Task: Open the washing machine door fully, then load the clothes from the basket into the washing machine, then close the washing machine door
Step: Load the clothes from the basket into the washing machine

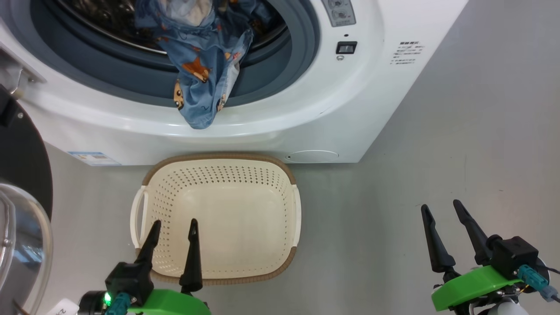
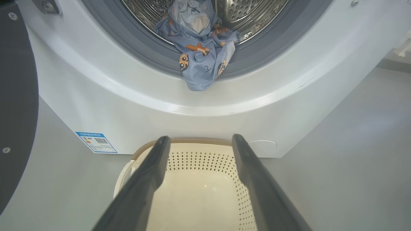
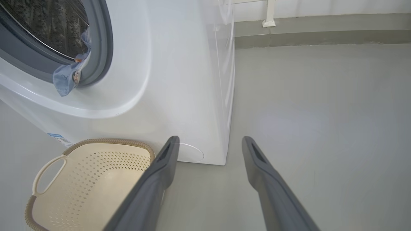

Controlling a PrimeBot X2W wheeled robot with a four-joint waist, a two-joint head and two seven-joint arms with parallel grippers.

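— On the lower left corner of the washing machine [image 1: 306,109], is that sticker readable?

— The blue label [image 2: 96,142] has a square code and small coloured marks, but its print is too fine to read. The lines of dark print [image 1: 406,53] on the right of the front are just as illegible. To the left of them sit a small black rectangle [image 1: 346,47] and a grey plate [image 1: 339,12] that the top edge cuts off.

— Where are the clothes [image 1: 205,65]?

— Half in the drum. Blue fabric with orange-brown animal prints spills over the grey rubber ring [image 1: 280,83], and its tip hangs onto the white front. How much lies deeper inside is hidden.

— The door [image 1: 22,153]?

— Swung open on the left. Part of its black ring and a slice of its glass bowl [image 1: 22,245] show; the rest is out of frame.

— And the basket [image 1: 218,157]?

— On the grey floor [image 1: 437,153], its far rim right against the machine's base, pale smooth bottom in plain sight.

— The grippers?

— The left gripper [image 1: 175,222] hangs over the basket's near edge, fingers spread wide with nothing between them. The right gripper [image 1: 440,204] hangs over bare floor well to the basket's right, also spread wide and holding nothing. A white tag [image 1: 61,308] beside the left one carries dark characters, cut off and unreadable.
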